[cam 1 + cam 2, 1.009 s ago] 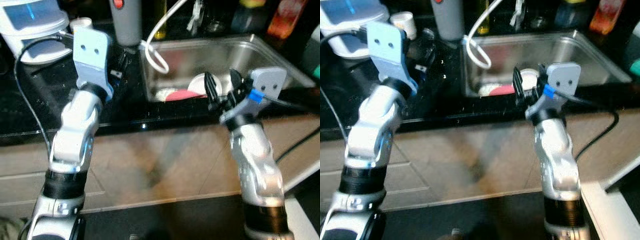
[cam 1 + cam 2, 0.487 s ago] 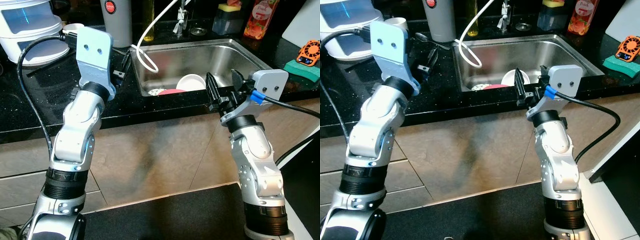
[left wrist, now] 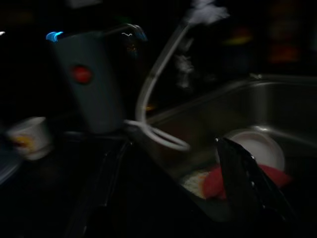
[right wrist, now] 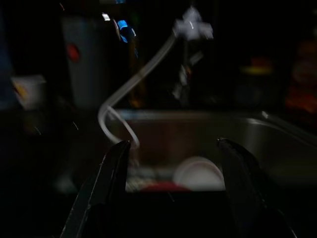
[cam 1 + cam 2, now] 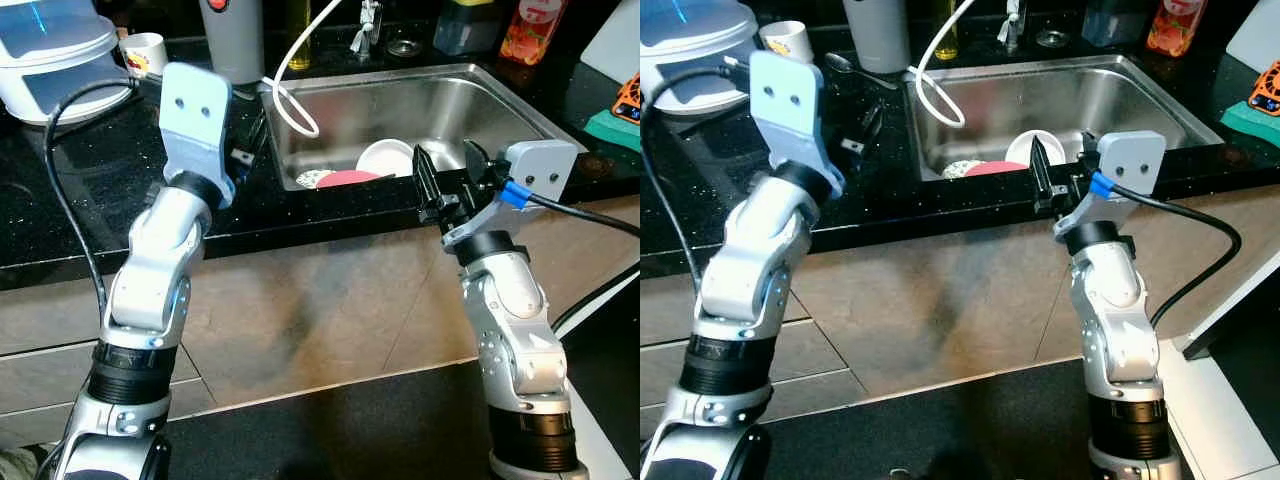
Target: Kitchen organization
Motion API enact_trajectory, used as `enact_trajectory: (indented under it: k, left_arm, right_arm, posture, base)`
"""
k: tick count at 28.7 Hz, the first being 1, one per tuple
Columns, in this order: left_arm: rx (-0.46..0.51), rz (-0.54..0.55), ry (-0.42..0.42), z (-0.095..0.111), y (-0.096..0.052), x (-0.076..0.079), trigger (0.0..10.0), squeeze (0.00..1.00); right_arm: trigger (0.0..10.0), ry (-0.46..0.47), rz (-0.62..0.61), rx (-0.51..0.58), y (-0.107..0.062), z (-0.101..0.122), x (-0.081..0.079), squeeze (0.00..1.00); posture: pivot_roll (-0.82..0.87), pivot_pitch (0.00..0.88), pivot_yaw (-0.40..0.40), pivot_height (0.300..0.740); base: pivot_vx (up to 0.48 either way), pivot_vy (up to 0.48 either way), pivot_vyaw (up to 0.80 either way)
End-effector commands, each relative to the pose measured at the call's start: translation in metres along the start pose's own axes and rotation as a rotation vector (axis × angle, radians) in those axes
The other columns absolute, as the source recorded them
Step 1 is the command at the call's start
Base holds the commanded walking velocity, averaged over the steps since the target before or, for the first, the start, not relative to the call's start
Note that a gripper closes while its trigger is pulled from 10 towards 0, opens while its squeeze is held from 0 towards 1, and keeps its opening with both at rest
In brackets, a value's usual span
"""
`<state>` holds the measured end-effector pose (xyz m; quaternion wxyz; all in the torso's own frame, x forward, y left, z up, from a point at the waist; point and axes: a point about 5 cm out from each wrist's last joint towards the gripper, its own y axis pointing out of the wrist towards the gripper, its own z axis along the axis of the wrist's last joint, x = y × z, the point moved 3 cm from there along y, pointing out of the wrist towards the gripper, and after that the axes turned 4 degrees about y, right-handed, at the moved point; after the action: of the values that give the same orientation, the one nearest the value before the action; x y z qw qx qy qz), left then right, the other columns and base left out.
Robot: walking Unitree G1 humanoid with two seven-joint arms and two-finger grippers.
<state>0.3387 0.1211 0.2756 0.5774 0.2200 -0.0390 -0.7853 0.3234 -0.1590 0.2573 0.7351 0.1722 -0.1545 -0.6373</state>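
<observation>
Sink: a steel basin set into the black tabletop, right of centre and toward the far side.
White bowl: lies in the sink near its near wall, just right of the red plate and touching or overlapping it.
Red plate: lies flat on the sink floor against the near wall, with a pale patterned dish just to its left.
White hose: curves from the far side over the sink's left rim and loops down into the basin.
Right gripper: held above the tabletop's near edge, in front of the sink, pointing toward the bowl; its jaws stand wide apart and hold nothing.
Left gripper: over the tabletop just left of the sink's left rim, pointing toward the far side; the left wrist view shows only one finger, at the lower right, and nothing held.
Grey canister: stands upright on the far tabletop, left of the sink, with a red spot on its front.
White cup: stands on the far tabletop, left of the canister.
White appliance: sits at the far left corner, a black cable running from near it across the tabletop.
Far-right things: a dark container and a red-labelled bottle stand beyond the sink; a green sponge lies on the tabletop to the right.
</observation>
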Motion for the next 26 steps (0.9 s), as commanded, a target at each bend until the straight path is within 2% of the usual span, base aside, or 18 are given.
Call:
enact_trajectory:
  k: [1, 2, 3, 4, 5, 6, 7, 8, 9, 13, 16, 17, 18, 19, 20, 23, 24, 26]
  left_arm:
    - [-0.018, -0.133, -0.03, -0.009, -0.016, 0.018, 10.0, 0.0]
    - [-0.086, -0.319, -0.111, -0.026, -0.045, 0.042, 10.0, 0.0]
    - [-0.086, -0.319, -0.111, -0.026, -0.045, 0.042, 10.0, 0.0]
    - [-0.118, -0.382, -0.14, -0.032, -0.055, 0.05, 10.0, 0.0]
    - [-0.176, -0.456, -0.144, -0.046, -0.074, 0.061, 10.0, 0.0]
    - [-0.176, -0.456, -0.144, -0.046, -0.074, 0.061, 10.0, 0.0]
    - [-0.235, -0.486, -0.13, -0.061, -0.09, 0.067, 10.0, 0.0]
    - [-0.235, -0.486, -0.13, -0.061, -0.09, 0.067, 10.0, 0.0]
    - [-0.304, -0.49, -0.134, -0.079, -0.106, 0.071, 10.0, 0.0]
    - [-0.475, -0.376, -0.116, -0.126, -0.137, 0.065, 10.0, 0.0]
    - [-0.512, -0.352, -0.128, -0.134, -0.143, 0.063, 10.0, 0.0]
    - [-0.643, -0.229, -0.149, -0.165, -0.157, 0.049, 10.0, 0.0]
    - [-0.643, -0.229, -0.149, -0.165, -0.157, 0.049, 10.0, 0.0]
    - [-0.765, -0.117, -0.143, -0.196, -0.171, 0.038, 10.0, 0.0]
    - [-0.765, -0.117, -0.143, -0.196, -0.171, 0.038, 10.0, 0.0]
    - [-0.871, -0.032, -0.177, -0.227, -0.183, 0.035, 10.0, 0.0]
    - [-0.871, -0.032, -0.177, -0.227, -0.183, 0.035, 10.0, 0.0]
    - [-0.92, -0.063, -0.152, -0.244, -0.189, 0.043, 10.0, 0.0]
  right_arm:
    - [10.0, -0.047, -0.006, -0.052, -0.011, -0.015, 0.002, 0.0]
    - [10.0, -0.105, 0.001, -0.143, -0.03, -0.039, 0.004, 0.0]
    - [10.0, -0.105, 0.001, -0.143, -0.03, -0.039, 0.004, 0.0]
    - [10.0, -0.127, 0.007, -0.178, -0.037, -0.048, 0.004, 0.0]
    - [10.0, -0.136, 0.005, -0.254, -0.055, -0.069, 0.003, 0.0]
    - [10.0, -0.136, 0.005, -0.254, -0.055, -0.069, 0.003, 0.0]
    - [10.0, -0.12, -0.015, -0.332, -0.074, -0.088, 0.004, 0.0]
    - [10.0, -0.12, -0.015, -0.332, -0.074, -0.088, 0.004, 0.0]
    - [10.0, -0.122, -0.045, -0.412, -0.095, -0.108, 0.006, 0.0]
    - [10.0, -0.106, -0.111, -0.577, -0.14, -0.147, 0.01, 0.0]
    - [10.0, -0.102, -0.111, -0.602, -0.146, -0.153, 0.009, 0.0]
    - [10.0, -0.105, -0.065, -0.674, -0.157, -0.171, 0.003, 0.0]
    - [10.0, -0.105, -0.065, -0.674, -0.157, -0.171, 0.003, 0.0]
    - [10.0, -0.109, -0.019, -0.763, -0.171, -0.192, -0.004, 0.0]
    - [10.0, -0.109, -0.019, -0.763, -0.171, -0.192, -0.004, 0.0]
    - [10.0, -0.071, -0.011, -0.878, -0.187, -0.217, -0.007, 0.0]
    - [10.0, -0.071, -0.011, -0.878, -0.187, -0.217, -0.007, 0.0]
    - [10.0, -0.024, -0.033, -0.972, -0.199, -0.233, -0.009, 0.0]
  posture:
    - [0.1, 0.107, 0.032, 0.74]
    - [0.1, 0.108, 0.026, 0.74]
    - [0.1, 0.108, 0.026, 0.74]
    - [0.1, 0.108, 0.026, 0.74]
    - [0.1, 0.111, 0.012, 0.74]
    - [0.1, 0.111, 0.012, 0.74]
    - [0.1, 0.112, 0.008, 0.74]
    - [0.1, 0.112, 0.008, 0.74]
    - [0.1, 0.113, 0.009, 0.74]
    - [0.09, 0.114, 0.01, 0.74]
    - [0.09, 0.113, 0.01, 0.74]
    - [0.08, 0.109, 0.008, 0.74]
    - [0.08, 0.109, 0.008, 0.74]
    - [0.09, 0.109, 0.007, 0.74]
    - [0.09, 0.109, 0.007, 0.74]
    - [0.08, 0.096, -0.013, 0.74]
    - [0.08, 0.096, -0.013, 0.74]
    - [0.08, 0.087, -0.021, 0.74]
  base:
    - [0.0, 0.0, 0.0]
    - [0.0, 0.0, 0.0]
    - [0.0, 0.0, 0.0]
    - [0.0, 0.0, 0.0]
    - [0.0, 0.0, 0.0]
    - [0.0, 0.0, 0.0]
    - [0.0, 0.0, 0.0]
    - [0.0, 0.0, 0.0]
    - [0.0, 0.0, 0.0]
    - [0.0, 0.0, 0.0]
    - [0.0, 0.0, 0.0]
    - [0.0, 0.0, 0.0]
    - [0.0, 0.0, 0.0]
    - [0.0, 0.0, 0.0]
    - [0.0, 0.0, 0.0]
    - [0.0, 0.0, 0.0]
    - [0.0, 0.0, 0.0]
    - [0.0, 0.0, 0.0]
